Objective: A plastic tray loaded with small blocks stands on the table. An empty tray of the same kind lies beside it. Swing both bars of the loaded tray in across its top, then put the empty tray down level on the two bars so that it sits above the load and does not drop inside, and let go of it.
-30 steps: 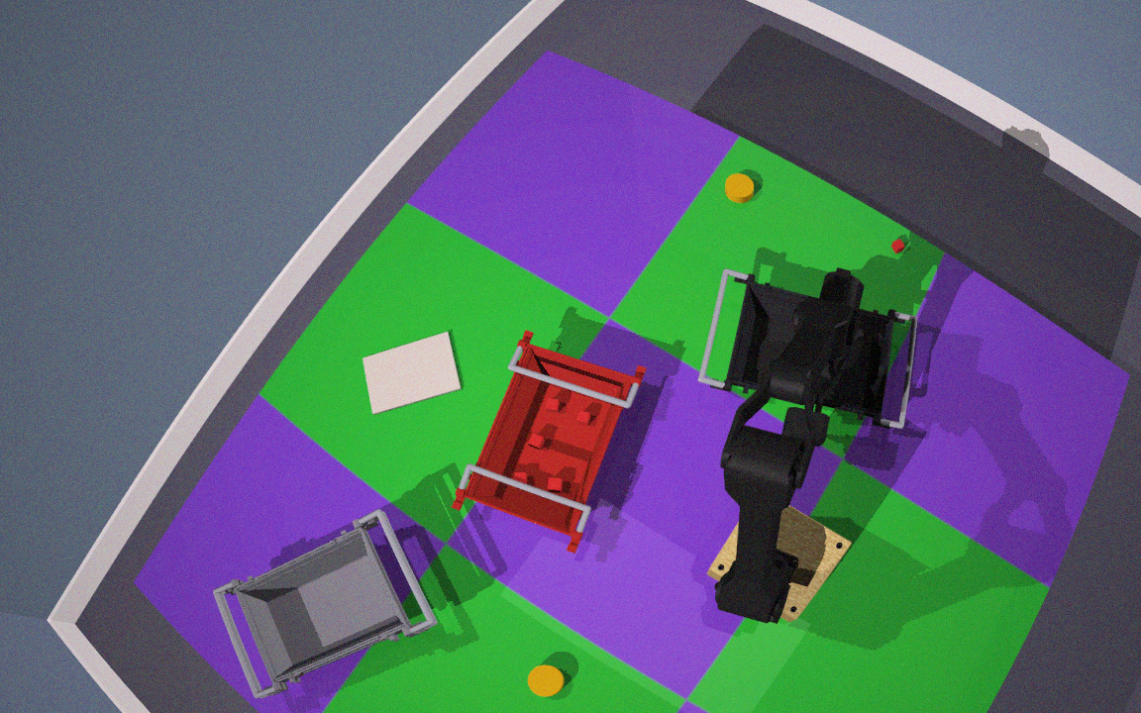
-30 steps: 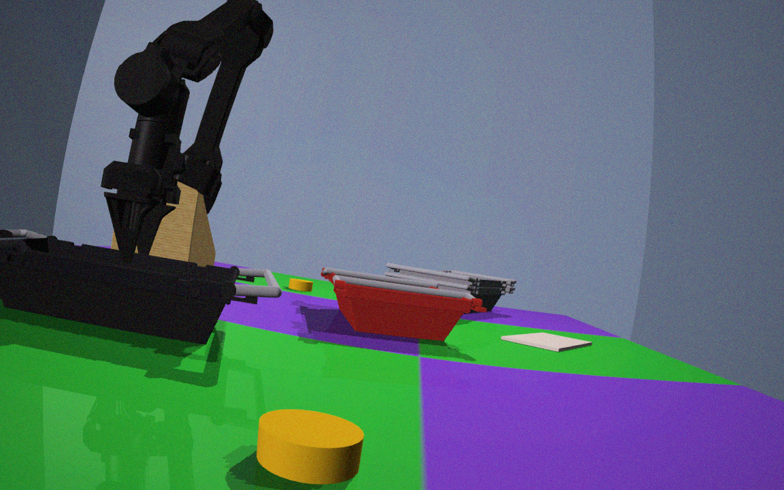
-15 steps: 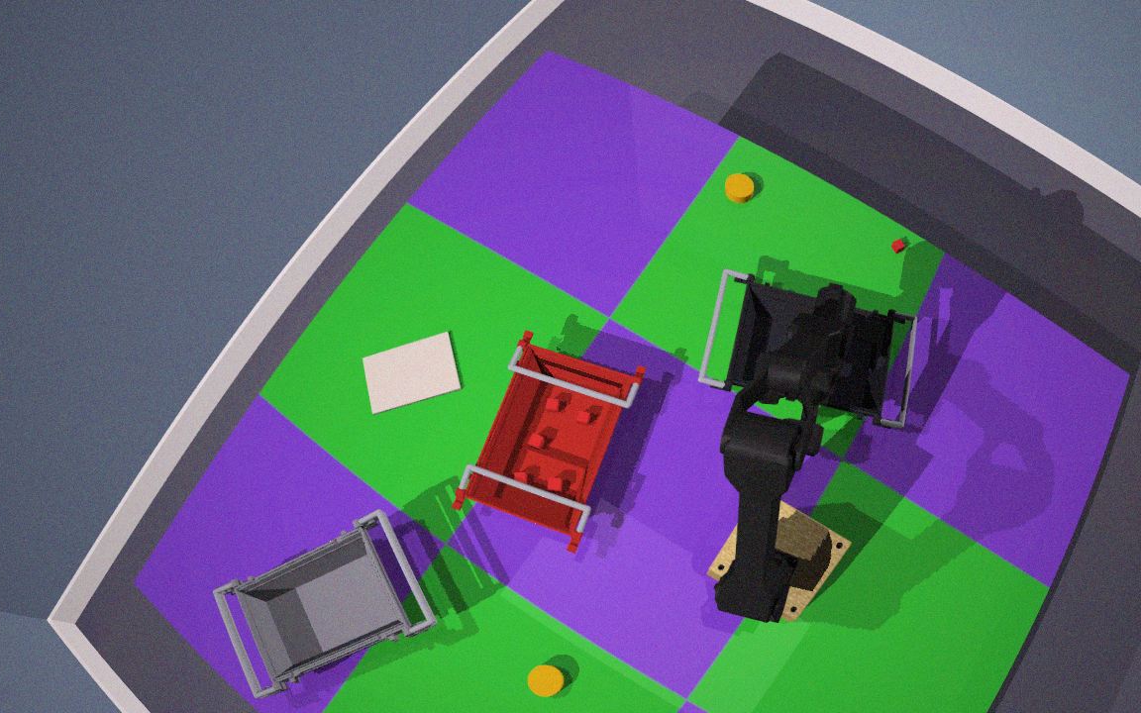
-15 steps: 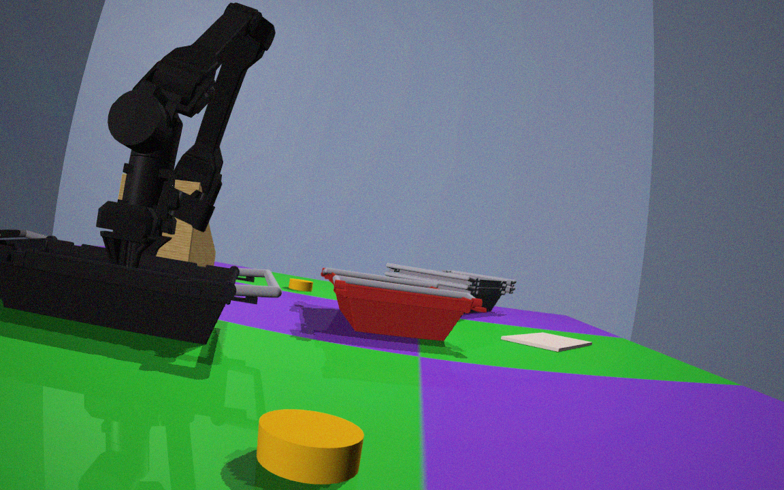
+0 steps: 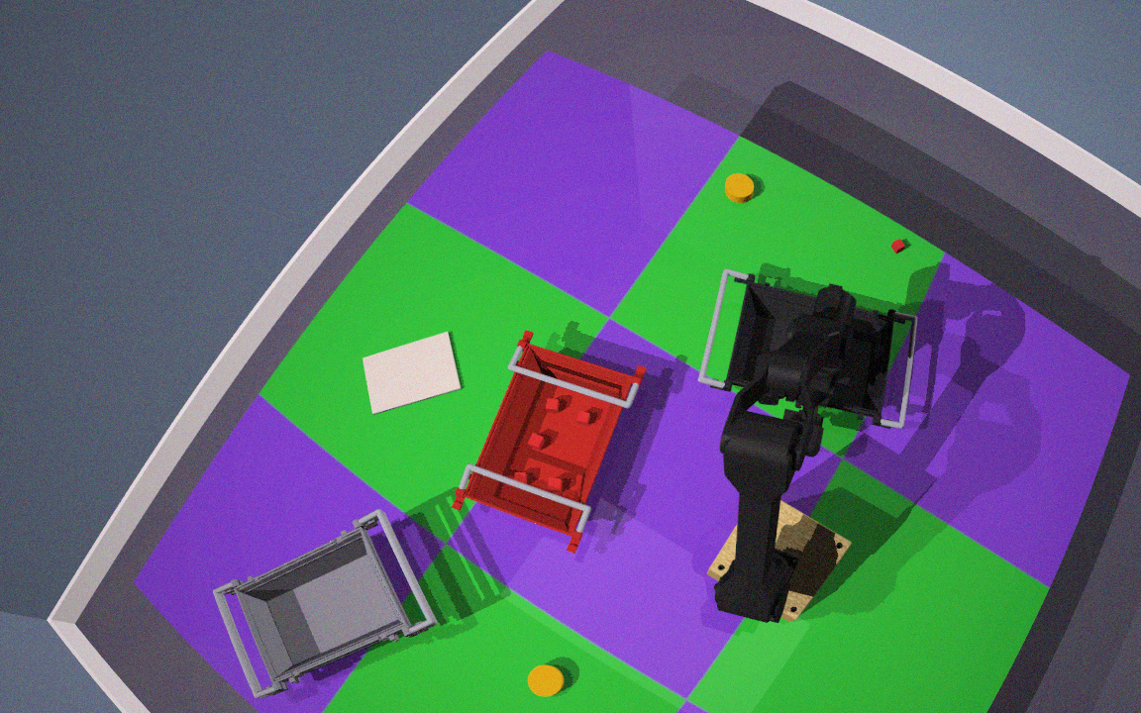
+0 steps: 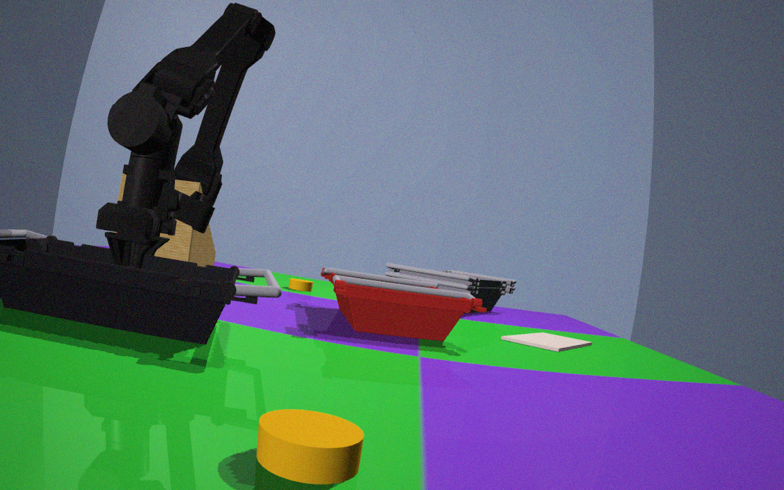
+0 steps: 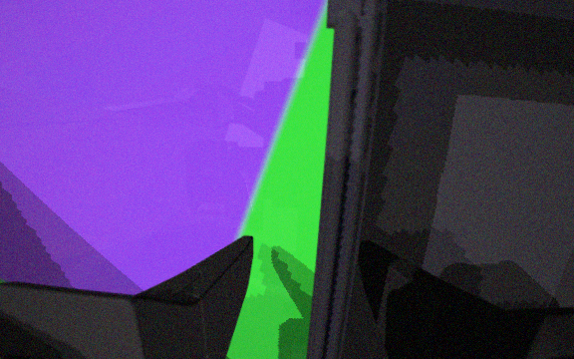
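Note:
The red tray (image 5: 503,400) (image 6: 397,314) stands with several small red blocks (image 5: 538,438) inside. One wire bar (image 5: 570,384) and the other bar (image 5: 526,488) both lie across its top. The empty black tray (image 5: 756,335) (image 6: 108,298) (image 7: 342,100) stands level on the table, its bars swung out over its ends. My gripper (image 6: 130,260) (image 7: 306,247) points down at the black tray's long side wall nearest my base. Its fingers are part-way open, one inside and one outside the wall, with a gap visible on the outer side. The arm hides the fingertips in the top view.
A grey tray (image 5: 268,616) with bars swung out stands at lower left. A pale flat plate (image 5: 411,372) (image 6: 546,341) lies beyond the red tray. Yellow discs (image 5: 739,186) (image 5: 545,679) (image 6: 309,448) and a small red block (image 5: 898,246) lie on the table. My wooden base (image 5: 725,550) is nearby.

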`<action>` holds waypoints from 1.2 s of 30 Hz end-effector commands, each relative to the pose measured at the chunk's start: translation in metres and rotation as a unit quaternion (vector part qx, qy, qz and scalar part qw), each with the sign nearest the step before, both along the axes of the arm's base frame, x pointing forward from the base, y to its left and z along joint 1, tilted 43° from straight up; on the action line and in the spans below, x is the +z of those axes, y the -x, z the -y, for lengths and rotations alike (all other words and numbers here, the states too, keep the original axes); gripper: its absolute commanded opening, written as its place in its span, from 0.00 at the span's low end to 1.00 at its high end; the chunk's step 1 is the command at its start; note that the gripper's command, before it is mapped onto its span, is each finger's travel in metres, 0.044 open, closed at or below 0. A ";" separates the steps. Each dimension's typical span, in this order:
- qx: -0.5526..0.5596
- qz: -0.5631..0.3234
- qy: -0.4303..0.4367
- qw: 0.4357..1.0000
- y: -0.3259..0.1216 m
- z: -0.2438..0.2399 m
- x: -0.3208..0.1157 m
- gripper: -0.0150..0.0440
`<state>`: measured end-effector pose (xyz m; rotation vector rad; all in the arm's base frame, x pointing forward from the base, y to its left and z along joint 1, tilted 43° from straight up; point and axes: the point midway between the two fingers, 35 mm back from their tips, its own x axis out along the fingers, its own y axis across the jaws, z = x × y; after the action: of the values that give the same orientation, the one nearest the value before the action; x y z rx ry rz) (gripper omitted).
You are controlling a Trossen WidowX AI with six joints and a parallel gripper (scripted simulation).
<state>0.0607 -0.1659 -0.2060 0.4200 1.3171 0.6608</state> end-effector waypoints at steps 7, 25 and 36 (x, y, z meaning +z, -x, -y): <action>-0.002 0.000 0.000 1.000 0.000 0.000 0.000 0.52; -0.002 0.000 0.000 1.000 0.000 0.000 0.000 0.31; -0.002 -0.001 0.001 1.000 0.006 0.040 0.042 0.25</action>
<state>0.0584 -0.1904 -0.1836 0.4231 1.3159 0.6517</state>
